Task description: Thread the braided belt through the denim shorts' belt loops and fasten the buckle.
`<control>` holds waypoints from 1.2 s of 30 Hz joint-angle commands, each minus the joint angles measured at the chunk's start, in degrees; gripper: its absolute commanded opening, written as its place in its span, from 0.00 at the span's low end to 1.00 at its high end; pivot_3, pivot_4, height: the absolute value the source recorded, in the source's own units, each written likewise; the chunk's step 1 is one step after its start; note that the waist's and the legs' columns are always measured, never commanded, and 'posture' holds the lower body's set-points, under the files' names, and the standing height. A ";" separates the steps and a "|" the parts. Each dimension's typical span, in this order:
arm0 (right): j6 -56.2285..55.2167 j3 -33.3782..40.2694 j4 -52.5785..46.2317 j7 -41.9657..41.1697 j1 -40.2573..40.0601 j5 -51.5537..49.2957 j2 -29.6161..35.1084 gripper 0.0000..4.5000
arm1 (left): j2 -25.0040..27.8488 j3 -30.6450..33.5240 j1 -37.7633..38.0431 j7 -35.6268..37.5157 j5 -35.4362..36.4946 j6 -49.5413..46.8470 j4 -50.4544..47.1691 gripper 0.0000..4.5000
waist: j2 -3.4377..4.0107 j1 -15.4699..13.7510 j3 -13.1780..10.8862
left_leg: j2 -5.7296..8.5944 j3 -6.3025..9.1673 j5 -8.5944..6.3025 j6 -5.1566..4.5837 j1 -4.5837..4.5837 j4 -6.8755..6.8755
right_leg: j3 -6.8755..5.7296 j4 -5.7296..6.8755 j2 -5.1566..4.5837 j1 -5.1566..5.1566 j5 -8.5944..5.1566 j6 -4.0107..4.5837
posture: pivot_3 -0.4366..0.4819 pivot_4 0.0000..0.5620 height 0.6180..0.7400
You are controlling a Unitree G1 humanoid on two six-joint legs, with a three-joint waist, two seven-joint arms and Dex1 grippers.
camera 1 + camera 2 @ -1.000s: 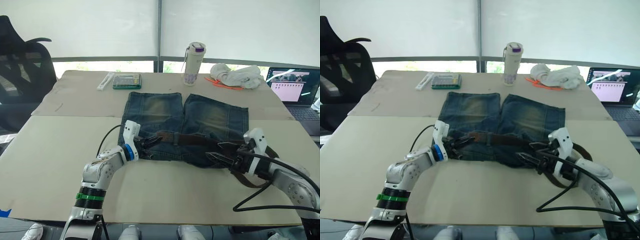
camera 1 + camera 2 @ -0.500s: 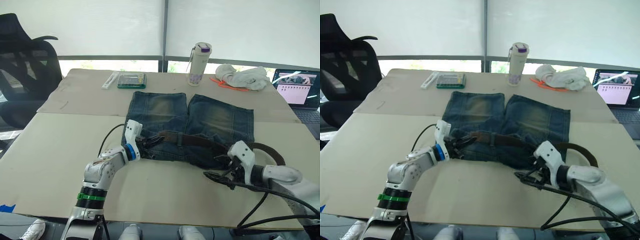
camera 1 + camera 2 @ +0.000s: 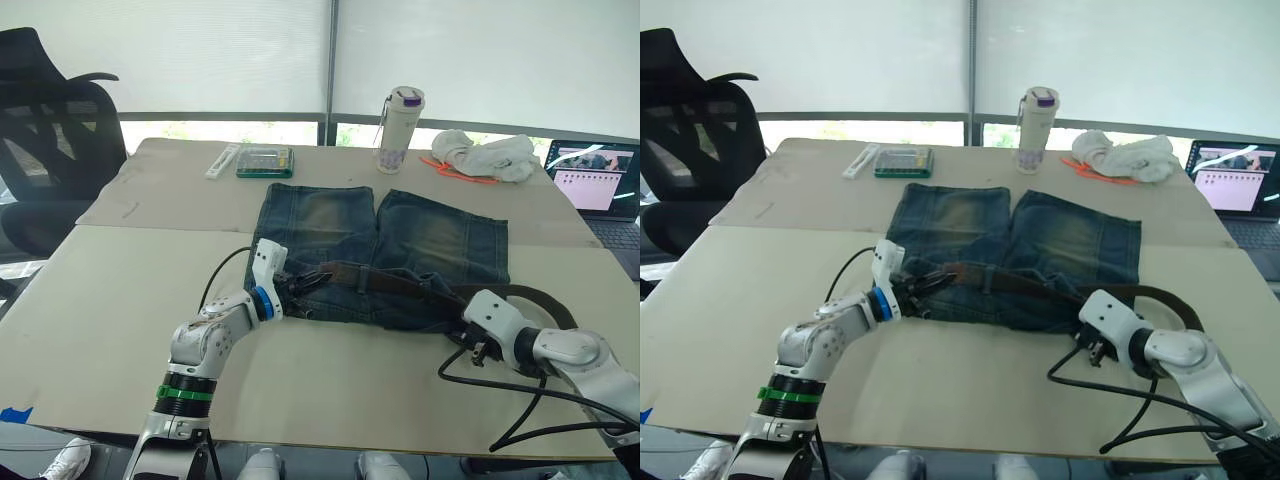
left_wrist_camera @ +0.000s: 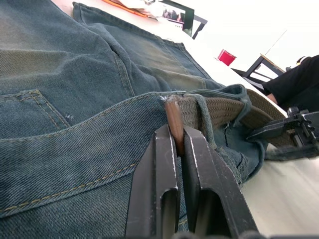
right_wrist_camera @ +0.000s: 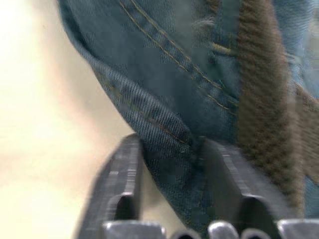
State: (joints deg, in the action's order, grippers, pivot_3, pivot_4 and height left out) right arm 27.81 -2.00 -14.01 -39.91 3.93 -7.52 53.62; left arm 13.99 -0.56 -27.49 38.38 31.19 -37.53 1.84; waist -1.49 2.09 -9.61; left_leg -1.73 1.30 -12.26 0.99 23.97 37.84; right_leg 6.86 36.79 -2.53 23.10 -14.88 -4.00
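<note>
The denim shorts lie flat mid-table, waistband toward me. The braided belt runs along the waistband under a belt loop, and its free length curls off past the right hip. My left gripper is at the waistband's left end, shut on the belt's brown tip. At the shorts' near right corner, my right gripper has its fingers still apart, closing around a fold of the denim edge. The buckle is hidden.
At the back of the table stand a bottle, a white cloth bundle, a green box and a laptop. A black chair is at the far left. My black cable loops near the front right edge.
My right gripper, wide open before, has swung in to the shorts' near right corner and is closing on the denim edge. The left gripper has kept its hold.
</note>
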 commanded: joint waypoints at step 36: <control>36.38 36.81 -4.75 13.72 -12.23 -6.10 -8.68 0.01 | -1.63 -0.77 -1.30 0.69 -0.80 1.29 -1.90 0.00 | -0.12 -2.20 0.11 | 0.09 0.09 0.00 0.00 0.13 0.01 | 0.03 -0.08 -0.02 -0.03 -0.01 -0.05 | 0.48 0.27 0.98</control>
State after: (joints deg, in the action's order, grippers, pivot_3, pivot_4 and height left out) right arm 63.72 32.25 -18.68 -28.79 -9.15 -14.75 45.01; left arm 12.60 -1.37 -27.94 38.86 30.36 -37.43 0.97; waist -1.62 -0.11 -9.50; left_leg -1.64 1.39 -12.26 0.99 24.10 37.85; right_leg 6.89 36.70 -2.55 23.06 -14.89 -4.04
